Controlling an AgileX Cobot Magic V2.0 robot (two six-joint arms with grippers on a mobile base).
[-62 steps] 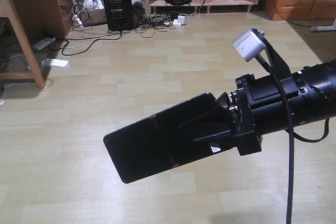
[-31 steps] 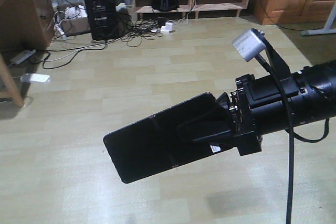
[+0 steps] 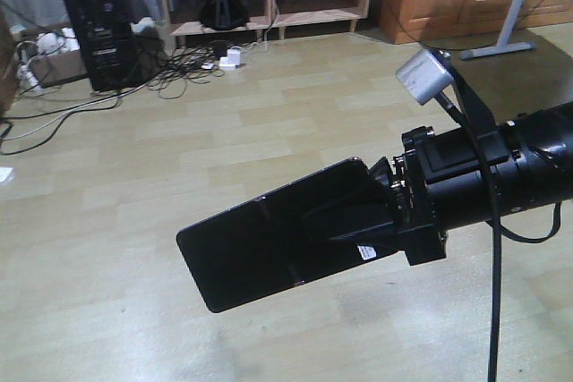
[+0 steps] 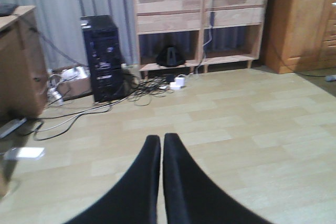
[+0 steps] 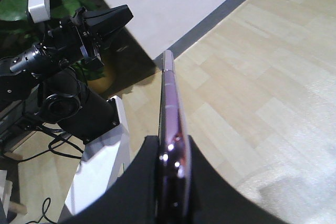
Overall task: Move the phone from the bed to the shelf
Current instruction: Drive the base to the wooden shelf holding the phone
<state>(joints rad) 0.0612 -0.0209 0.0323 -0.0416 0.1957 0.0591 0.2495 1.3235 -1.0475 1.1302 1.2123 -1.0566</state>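
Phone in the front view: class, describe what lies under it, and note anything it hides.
Wood-pattern floor shows below the phone, which the right gripper holds in the air. The floor patch directly behind the phone is covered, so it cannot be seen.

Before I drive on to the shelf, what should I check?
1. Phone clamped in right gripper: ok.
2. Grip depth: fingers cover only one end and most of the phone overhangs: not ok.
3. Left gripper shut, empty: ok.
4. Shelf in view ahead: ok.
5. Route: cables lie before the shelf: not ok.
6. Free spot on shelf: cannot tell.
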